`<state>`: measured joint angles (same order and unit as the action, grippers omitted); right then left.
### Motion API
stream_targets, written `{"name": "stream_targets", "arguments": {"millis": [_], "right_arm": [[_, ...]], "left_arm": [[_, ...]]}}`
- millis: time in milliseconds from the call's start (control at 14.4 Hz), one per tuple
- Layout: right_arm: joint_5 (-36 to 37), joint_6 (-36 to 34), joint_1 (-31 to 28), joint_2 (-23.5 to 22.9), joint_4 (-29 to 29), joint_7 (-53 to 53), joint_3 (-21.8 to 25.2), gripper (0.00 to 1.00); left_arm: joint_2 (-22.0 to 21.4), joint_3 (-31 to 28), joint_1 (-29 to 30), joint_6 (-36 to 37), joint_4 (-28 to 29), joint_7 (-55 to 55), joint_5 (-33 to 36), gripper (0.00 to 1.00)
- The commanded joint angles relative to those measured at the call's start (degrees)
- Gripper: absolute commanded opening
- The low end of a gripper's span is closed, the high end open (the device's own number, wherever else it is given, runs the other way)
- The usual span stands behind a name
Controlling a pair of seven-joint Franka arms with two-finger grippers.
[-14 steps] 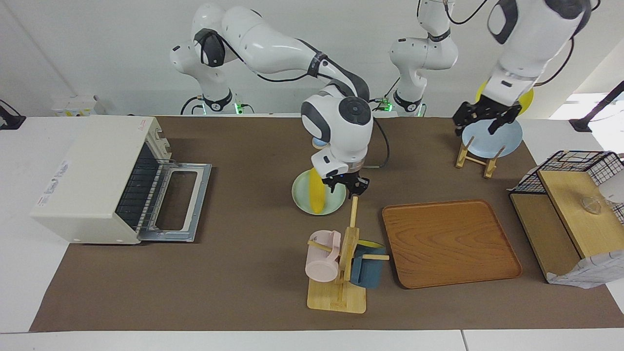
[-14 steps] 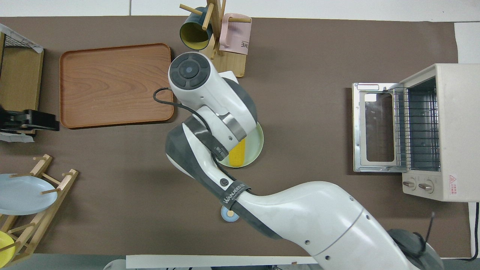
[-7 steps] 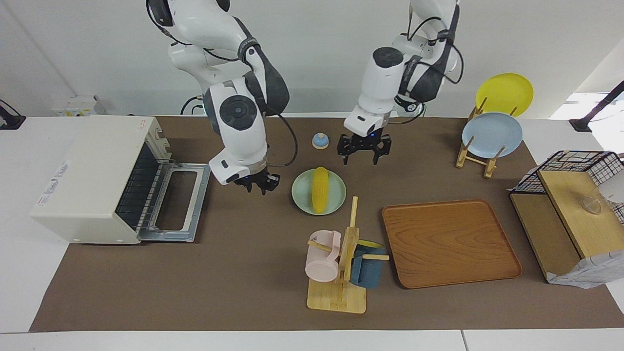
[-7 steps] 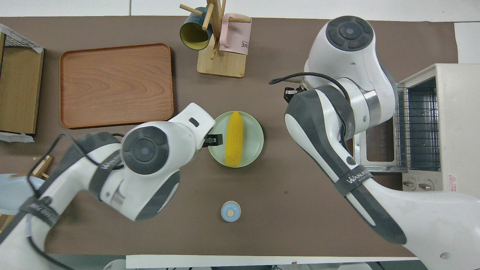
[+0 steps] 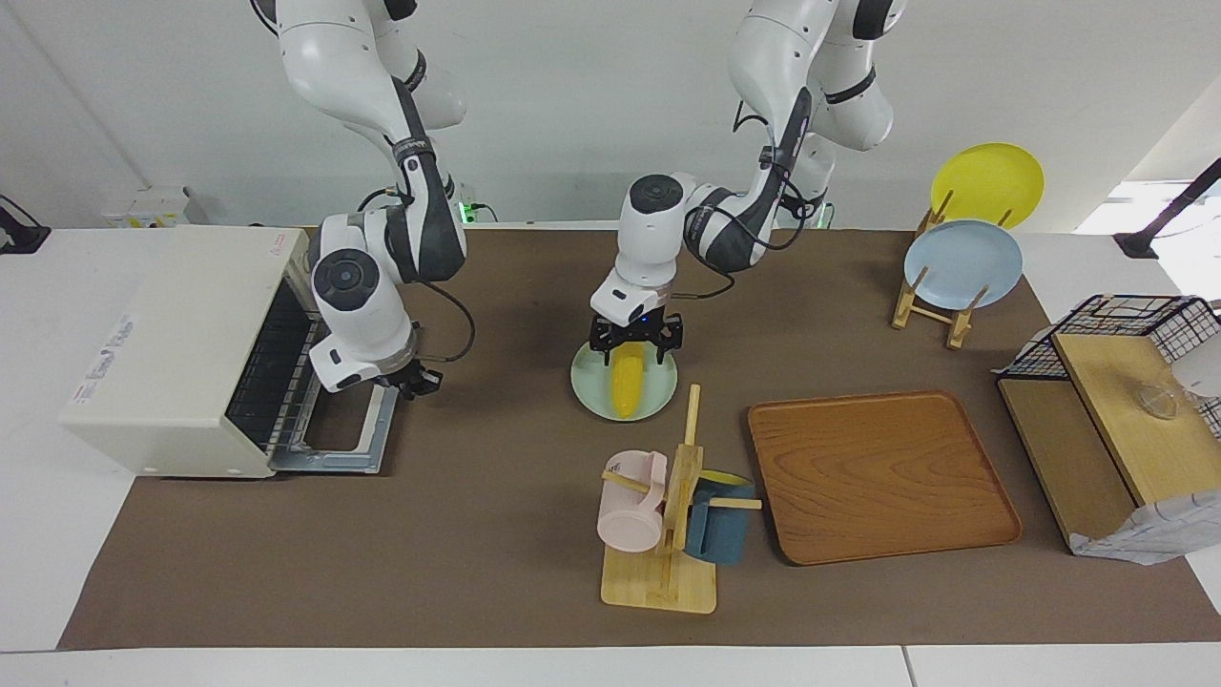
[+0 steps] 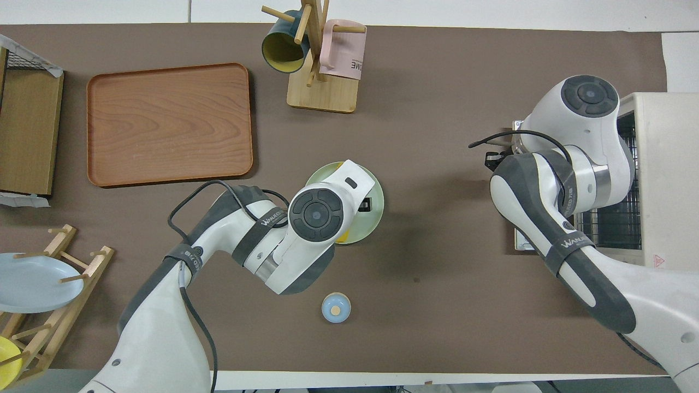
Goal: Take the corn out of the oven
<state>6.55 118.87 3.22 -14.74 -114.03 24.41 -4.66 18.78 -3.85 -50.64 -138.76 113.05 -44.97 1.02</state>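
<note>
Half a second ago the left gripper point(image 5: 634, 347) hung at the green plate's left edge; now it has come down over the corn point(image 5: 628, 382), its fingers spread to either side of the cob's middle. Whether they touch it cannot be told. Meanwhile the right gripper point(image 5: 414, 384) has drawn away from the plate to the outer edge of the oven's dropped door point(image 5: 370, 434); whether its fingers are spread or pressed together cannot be told.

The corn lies lengthwise on the green plate point(image 5: 589, 393), out of the oven point(image 5: 181, 348), which stands at the right arm's end of the table with its wire rack showing. From overhead the left arm's wrist covers most of the cob, leaving only its ends and part of the plate showing.

Bare brown mat lies between the plate and the oven door. Beyond the plate's farther edge stands the mug stand point(image 5: 668, 534), its upright post about a plate's width from the rim, carrying a pink mug point(image 5: 630, 513) and a blue mug point(image 5: 717, 530). The wooden tray point(image 5: 882, 475) lies toward the left arm's end, apart from the plate. A small blue bell point(image 6: 336, 307) sits nearer the robots than the plate.
</note>
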Motion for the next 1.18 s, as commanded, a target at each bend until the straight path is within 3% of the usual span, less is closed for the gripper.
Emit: {"name": "stream_targets", "arguments": {"millis": [0,139,278,418,557,835,975,1044,1114], "right_arm": [[2.3,2.2,-0.1,-0.6,-1.0,2.0,-0.8,0.00],[2.5,2.4,-0.3,-0.8,-1.1,2.0,-0.7,0.00],[4.4,2.8,-0.9,-1.8,-1.1,2.0,-0.8,0.00],[5.7,3.0,-1.1,-2.1,-1.2,2.0,-0.8,0.00],[5.9,3.0,-1.0,-2.1,-1.2,2.0,-0.8,0.00],[13.6,-2.4,-0.8,-2.3,2.4,1.2,-0.8,0.00],[13.7,-6.9,-1.0,-2.2,6.0,-1.6,-0.9,0.00],[13.6,-8.4,-1.3,-1.5,6.8,-3.9,-0.9,0.00],[13.6,-9.5,-2.0,-0.5,7.1,-5.6,-0.9,0.00]], "left_arm": [[0.5,-1.1,-0.8,0.0,-0.9,-2.0,0.6,0.12],[0.4,-1.2,-0.8,0.6,-1.3,-2.9,0.6,0.05],[-0.8,-1.5,0.2,7.6,-4.5,-2.4,0.6,0.03],[-4.0,-2.0,4.3,13.0,-5.1,1.6,1.1,0.03],[-3.9,-2.0,10.3,14.1,-5.1,7.8,1.3,0.03],[-0.5,-2.0,27.1,8.8,-6.4,27.4,1.2,0.01],[6.0,-2.0,30.4,1.1,-8.2,30.7,1.3,0.01],[6.6,-2.5,31.6,-0.3,-8.3,31.8,1.3,0.01],[6.9,-2.4,33.6,0.2,-9.1,34.1,2.7,0.30]]}}
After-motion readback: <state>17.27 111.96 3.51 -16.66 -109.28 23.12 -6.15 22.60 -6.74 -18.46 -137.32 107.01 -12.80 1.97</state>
